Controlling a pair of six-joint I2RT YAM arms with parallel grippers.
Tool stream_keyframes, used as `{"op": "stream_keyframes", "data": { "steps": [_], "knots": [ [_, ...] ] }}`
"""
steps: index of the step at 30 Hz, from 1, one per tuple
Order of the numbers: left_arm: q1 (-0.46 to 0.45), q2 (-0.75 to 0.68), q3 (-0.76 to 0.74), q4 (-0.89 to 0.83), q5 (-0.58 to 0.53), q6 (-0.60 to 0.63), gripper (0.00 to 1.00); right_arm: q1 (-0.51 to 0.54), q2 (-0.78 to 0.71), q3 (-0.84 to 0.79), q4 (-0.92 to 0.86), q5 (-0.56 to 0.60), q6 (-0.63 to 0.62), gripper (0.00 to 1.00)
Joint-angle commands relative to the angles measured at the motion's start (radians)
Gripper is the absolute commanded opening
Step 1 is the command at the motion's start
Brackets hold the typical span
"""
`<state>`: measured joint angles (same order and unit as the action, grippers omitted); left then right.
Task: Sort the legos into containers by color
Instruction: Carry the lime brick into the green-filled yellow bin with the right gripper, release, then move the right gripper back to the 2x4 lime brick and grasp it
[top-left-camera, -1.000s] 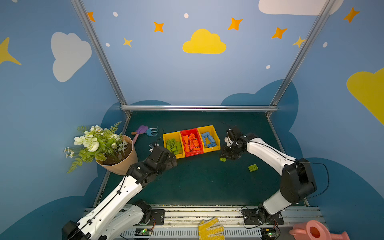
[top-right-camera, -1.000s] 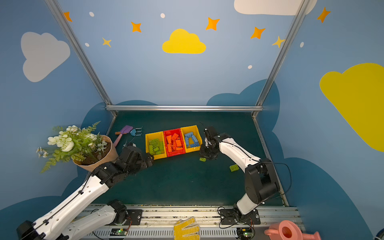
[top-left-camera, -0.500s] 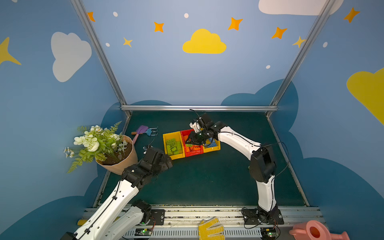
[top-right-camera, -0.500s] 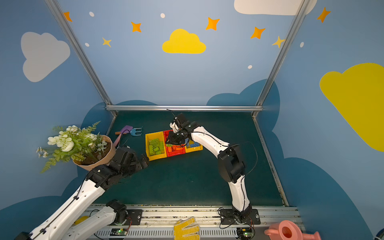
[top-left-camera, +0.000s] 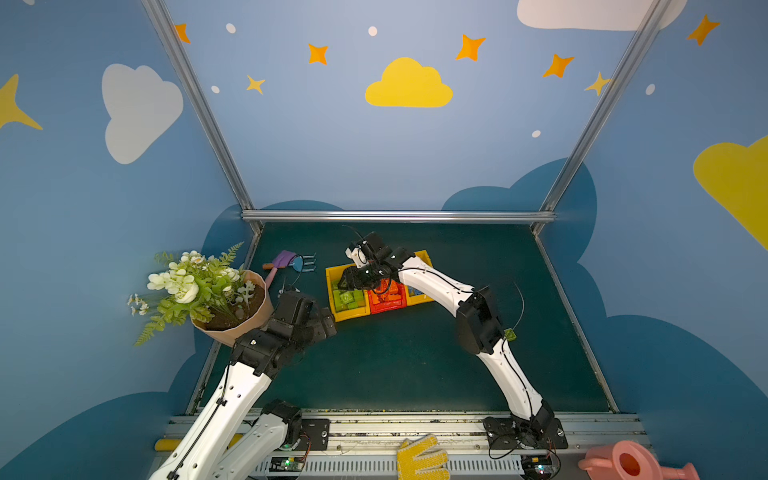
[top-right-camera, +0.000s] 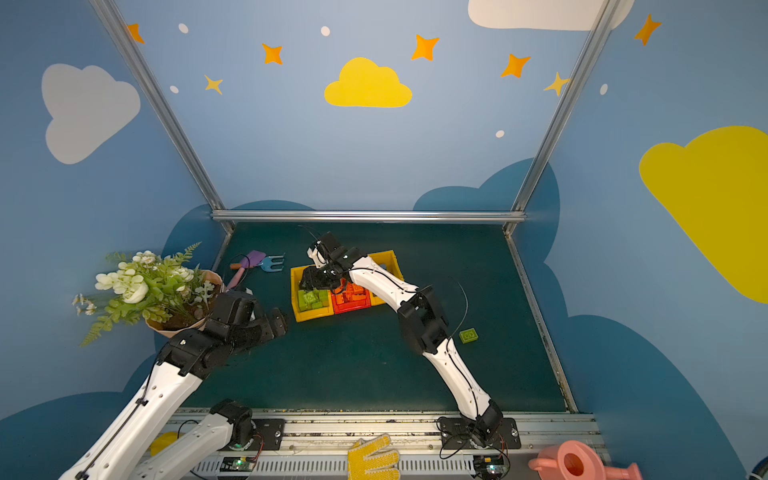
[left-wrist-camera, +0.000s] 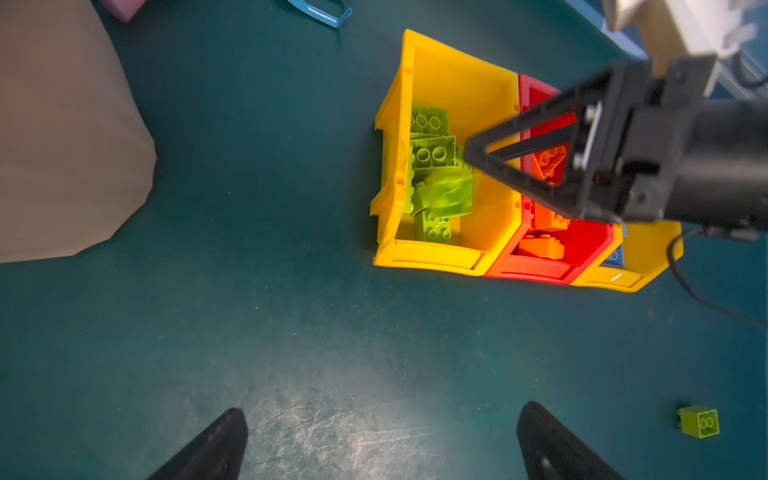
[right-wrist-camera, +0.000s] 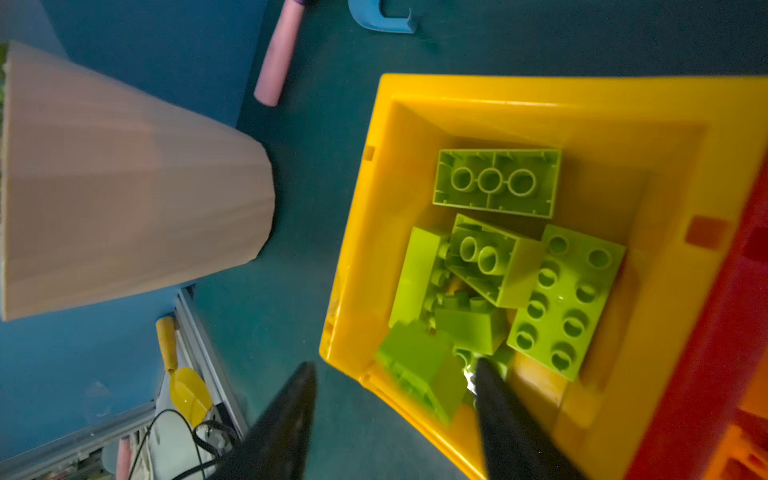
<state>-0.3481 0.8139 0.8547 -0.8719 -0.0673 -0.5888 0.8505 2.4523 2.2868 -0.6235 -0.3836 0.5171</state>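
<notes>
While the right gripper hangs over the yellow bin joined to the left side of the red bin, its jaws stand apart. Between the fingers is a lime green brick, motion-blurred. It seems free of both fingers, though the blur leaves contact with one of them unclear.

- Same yellow bin: the other green legos lie piled at angles, some studs-down.
- Red bin: orange legos.
- Second yellow bin, joined to the red bin's right side: light blue legos, only a corner showing.
- One green lego lies loose on the mat, well to the right of the red bin and nearer the robot base.
- Left gripper: jaws spread wide, nothing between them. It hovers over bare mat in front and to the left of the red bin, apart from all three bins.
- Flower pot: further left of the red bin.
</notes>
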Motion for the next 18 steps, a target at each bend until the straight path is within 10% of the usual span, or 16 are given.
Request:
{"op": "stream_keyframes", "data": {
  "steps": [1, 8, 18],
  "knots": [
    [0.017, -0.006, 0.018, -0.011, 0.032, 0.041, 1.00, -0.004, -0.006, 0.078, -0.079, 0.029, -0.030, 0.73],
    [0.023, 0.033, -0.003, 0.100, 0.094, 0.041, 1.00, -0.048, -0.251, -0.109, -0.171, 0.181, -0.050, 0.77],
    [-0.163, 0.328, 0.145, 0.295, 0.163, 0.120, 1.00, -0.333, -0.871, -0.947, -0.228, 0.439, 0.199, 0.76]
  ]
}}
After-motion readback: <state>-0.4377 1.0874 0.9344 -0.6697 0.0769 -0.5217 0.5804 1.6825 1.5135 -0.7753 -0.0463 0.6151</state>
